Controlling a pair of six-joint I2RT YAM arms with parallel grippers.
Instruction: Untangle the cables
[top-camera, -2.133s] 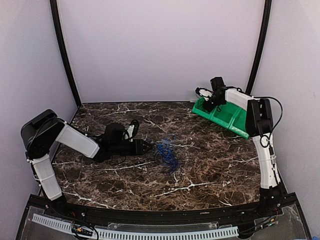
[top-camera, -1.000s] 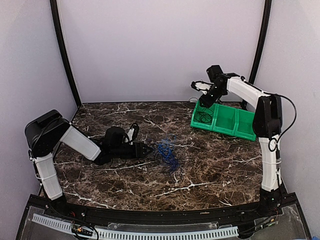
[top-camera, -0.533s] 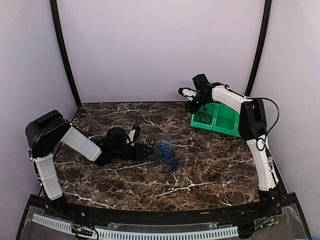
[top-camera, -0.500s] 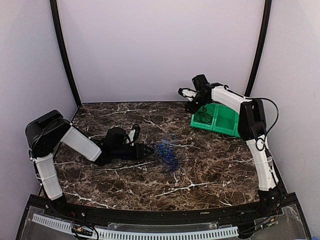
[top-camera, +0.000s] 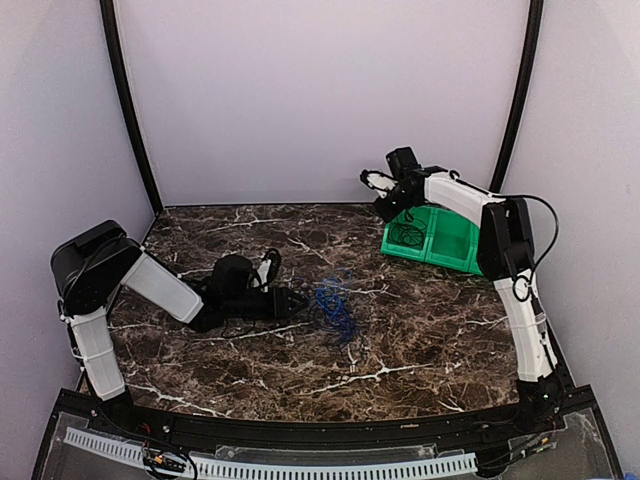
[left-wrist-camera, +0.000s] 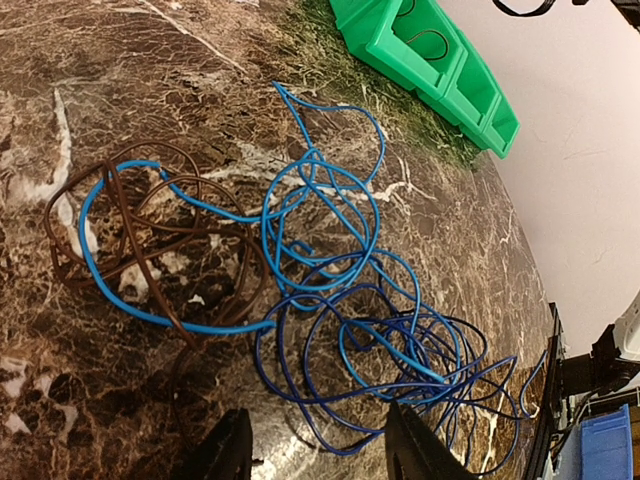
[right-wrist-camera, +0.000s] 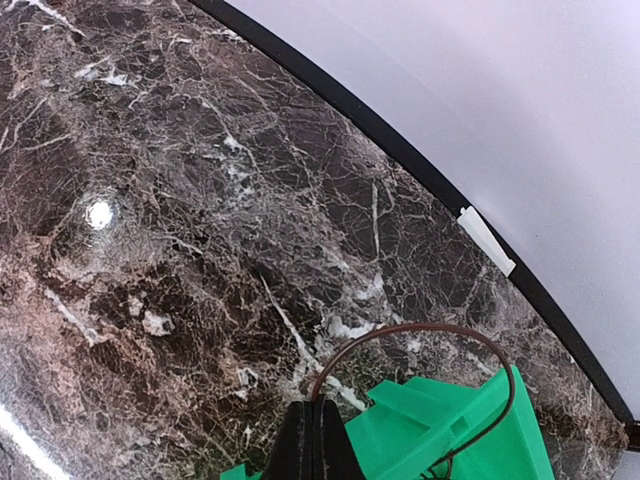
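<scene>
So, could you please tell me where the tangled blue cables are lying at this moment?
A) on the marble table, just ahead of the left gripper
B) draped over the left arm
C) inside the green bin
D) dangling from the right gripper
A: the blue cables lie in a loose clump on the marble table, directly ahead of the left gripper, whose fingers stand apart and touch none of them.

We logged the cables (top-camera: 335, 305) as one loose clump mid-desk (top-camera: 420, 340). Thin bright blue wires (left-wrist-camera: 400, 350) looped over each other, with a dark brown wire (left-wrist-camera: 125, 210) tangled in at one side. Another dark wire (right-wrist-camera: 420, 327) arched out of the green bin (right-wrist-camera: 450, 425).
</scene>
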